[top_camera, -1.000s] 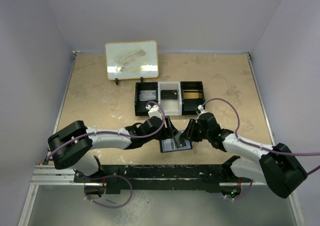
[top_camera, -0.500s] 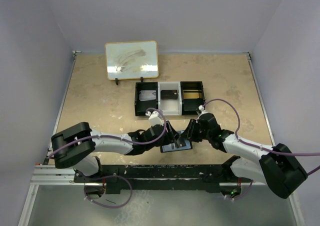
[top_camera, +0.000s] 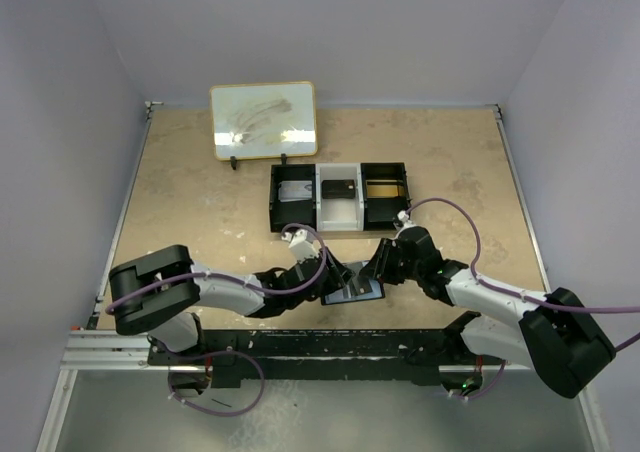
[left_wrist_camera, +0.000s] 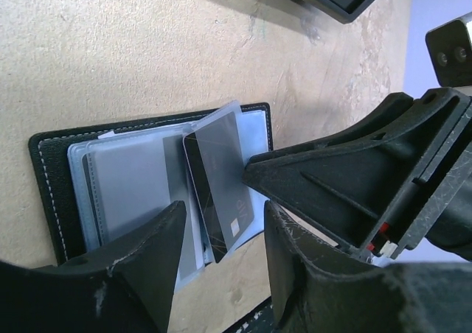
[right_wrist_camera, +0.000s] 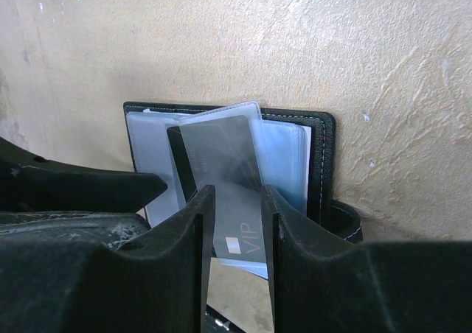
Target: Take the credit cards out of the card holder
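Close to the middle of the desk's [top_camera: 200, 202] near edge, we see the card holder [top_camera: 352, 290] lying open and flat. It is black with pale stitching round its border. Its inside is a stack of shiny blue-grey clear sleeves, fanned out a little. One dark card [right_wrist_camera: 221, 149], marked with a small light chip and the letters VIP, sticks out of the sleeves at a slant but lies within the holder's outline. We find the right jaws partly open above this card, which is wider than the gap between them; they do not grip it yet. The left jaws stand about half open and hold nothing. They hang over the end of the holder toward the desk's left edge, above the sleeves and just beside the card.
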